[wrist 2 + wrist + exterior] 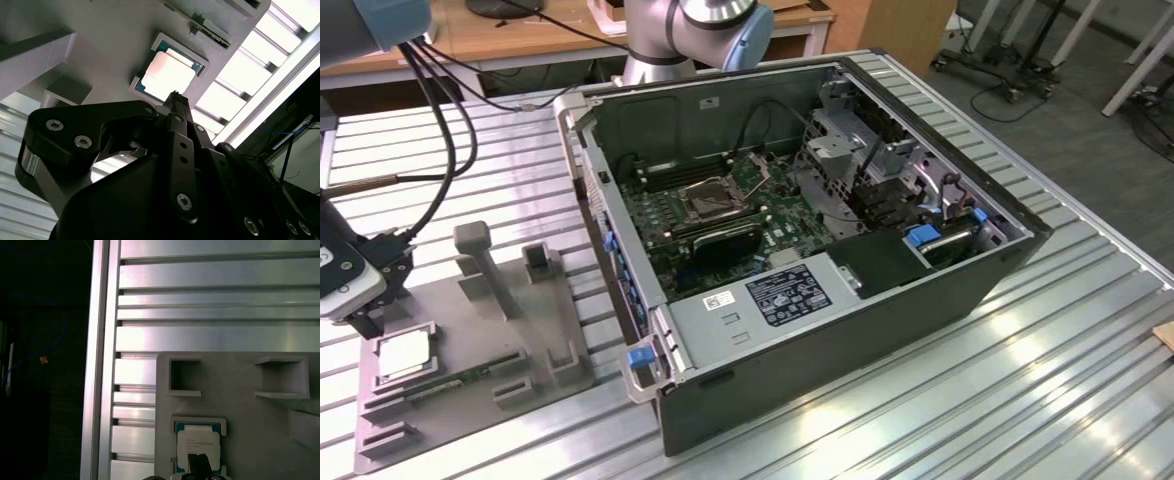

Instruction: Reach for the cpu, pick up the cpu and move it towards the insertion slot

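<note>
Cpu (167,75) rests in tray (100,40) pocket (face up); gripper (175,97) close above.

The scene is overlooked from high up and at a slant in the exterior view, from far enough back that the slatted metal table (921,400), the open computer case (720,400) and the grey tray (460,320), toward the exterior view's left, are taken in together. In the first wrist view the tray (240,415) and the table slats (215,335) are faced almost straight down from close by. In the second wrist view the tray (115,45) is sighted obliquely along the gripper (175,97), whose dark body is set nearest the lens. The cpu (403,352) (162,75) (199,447), seated in its tray recess, is shared by all three views.
</note>
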Tool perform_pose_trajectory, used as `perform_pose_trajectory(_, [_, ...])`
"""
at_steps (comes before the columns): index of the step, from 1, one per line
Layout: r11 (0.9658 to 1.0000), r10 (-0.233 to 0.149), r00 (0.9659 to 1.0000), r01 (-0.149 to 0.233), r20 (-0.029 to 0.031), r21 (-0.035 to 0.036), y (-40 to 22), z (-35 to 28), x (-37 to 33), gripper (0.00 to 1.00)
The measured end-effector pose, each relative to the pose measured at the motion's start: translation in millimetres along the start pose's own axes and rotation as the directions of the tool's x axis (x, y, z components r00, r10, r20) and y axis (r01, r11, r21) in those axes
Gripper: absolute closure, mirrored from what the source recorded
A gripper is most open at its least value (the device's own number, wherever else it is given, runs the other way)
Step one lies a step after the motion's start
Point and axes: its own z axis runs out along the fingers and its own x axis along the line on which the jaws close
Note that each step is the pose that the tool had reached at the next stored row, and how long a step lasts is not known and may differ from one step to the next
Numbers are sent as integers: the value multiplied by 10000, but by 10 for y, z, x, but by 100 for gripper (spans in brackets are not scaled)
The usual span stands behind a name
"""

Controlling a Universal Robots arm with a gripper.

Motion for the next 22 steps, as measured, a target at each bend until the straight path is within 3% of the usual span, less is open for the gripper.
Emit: perform_pose_trajectory(22, [10000, 0, 10000, 0, 0, -1, -12, 34, 0, 89])
